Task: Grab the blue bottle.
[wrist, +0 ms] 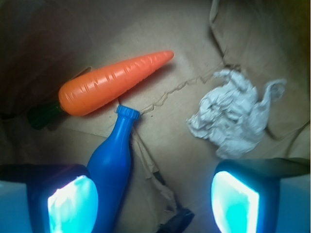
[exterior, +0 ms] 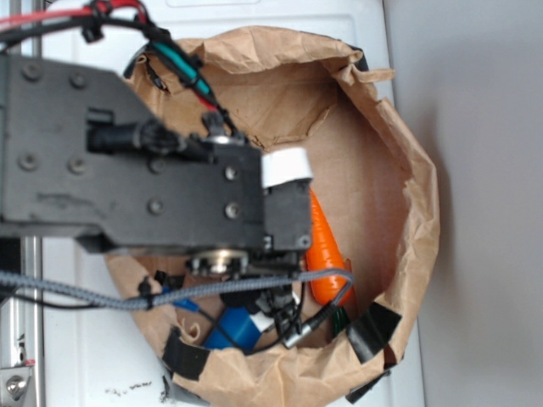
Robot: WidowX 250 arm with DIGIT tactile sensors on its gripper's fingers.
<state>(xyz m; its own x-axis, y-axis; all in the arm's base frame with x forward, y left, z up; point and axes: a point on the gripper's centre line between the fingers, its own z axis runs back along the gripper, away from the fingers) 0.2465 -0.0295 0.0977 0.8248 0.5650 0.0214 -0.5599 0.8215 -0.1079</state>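
gripper (wrist: 153,204) spread open above the blue bottle (wrist: 111,170) in a paper bag (exterior: 407,178).
its two pads are wide apart; the bottle lies by the left-hand pad in the wrist view, cap close to the orange carrot (wrist: 114,82). a crumpled white paper wad (wrist: 233,119) sits apart to the right on the bag floor.

Boxy black screwed arm (exterior: 127,161) — red, green, grey-braided cables
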